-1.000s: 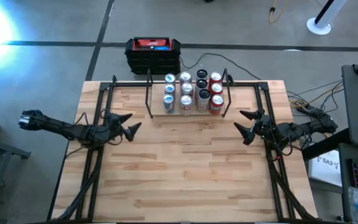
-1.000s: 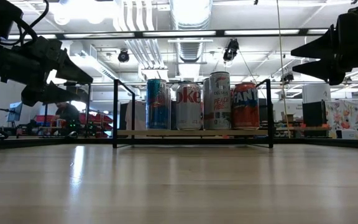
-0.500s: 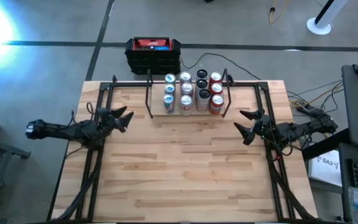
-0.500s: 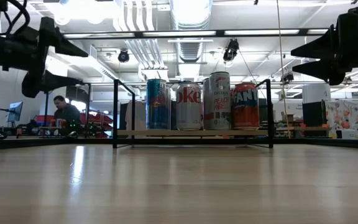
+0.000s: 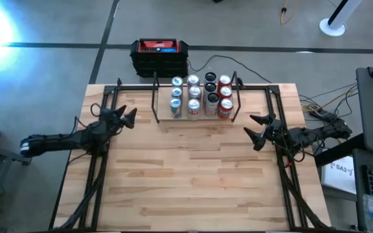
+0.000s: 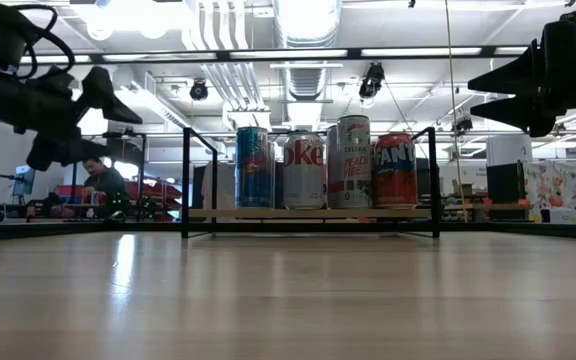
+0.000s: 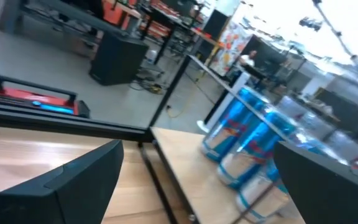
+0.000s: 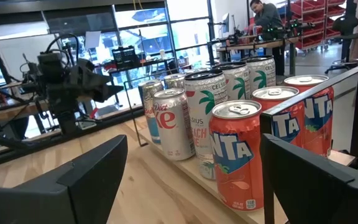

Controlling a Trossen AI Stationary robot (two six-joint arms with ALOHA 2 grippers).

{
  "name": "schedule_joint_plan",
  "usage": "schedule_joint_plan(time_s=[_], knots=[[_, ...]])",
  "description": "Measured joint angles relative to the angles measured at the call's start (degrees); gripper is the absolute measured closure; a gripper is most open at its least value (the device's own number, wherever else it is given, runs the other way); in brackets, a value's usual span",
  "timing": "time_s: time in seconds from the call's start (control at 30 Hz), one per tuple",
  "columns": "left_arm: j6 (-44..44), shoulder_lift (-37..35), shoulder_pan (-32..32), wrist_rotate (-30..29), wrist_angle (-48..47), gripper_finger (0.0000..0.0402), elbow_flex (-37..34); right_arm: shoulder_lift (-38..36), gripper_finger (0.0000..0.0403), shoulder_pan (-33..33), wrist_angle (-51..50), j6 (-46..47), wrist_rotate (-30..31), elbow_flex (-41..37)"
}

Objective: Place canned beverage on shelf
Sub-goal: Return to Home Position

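Note:
Several beverage cans (image 5: 199, 97) stand upright in rows on the shelf (image 6: 218, 213), a low wood board between thin black posts at the table's far middle. Blue cans (image 7: 244, 134) are on its left, silver ones in the middle, orange Fanta cans (image 8: 238, 155) on its right. My left gripper (image 5: 127, 115) hovers open and empty above the table, left of the shelf, pointing at its left end. My right gripper (image 5: 256, 128) hovers open and empty to the shelf's right and nearer, pointing at the orange cans. In the low view, both grippers (image 6: 108, 128) (image 6: 473, 98) are well above the tabletop.
A black box with a red top (image 5: 159, 55) sits on the floor beyond the table's far edge. Black frame rails (image 5: 102, 162) (image 5: 290, 181) run along the table's left and right sides. Bare wood tabletop (image 5: 193, 175) stretches from the shelf to the near edge.
My left gripper has swung toward the table's far edge and a little toward its left edge, turning so that it now points at the shelf's left end. Its fingers have stayed open. The cans have kept still.

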Motion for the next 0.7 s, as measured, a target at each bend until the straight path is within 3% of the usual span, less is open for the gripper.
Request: schedule_joint_plan(time_s=[0.7], knots=[[0.00,6.64,0.76,0.02,-0.15,0.0003,0.55,0.02,0.0054,0.02,0.00,0.00,0.02,0.00]])
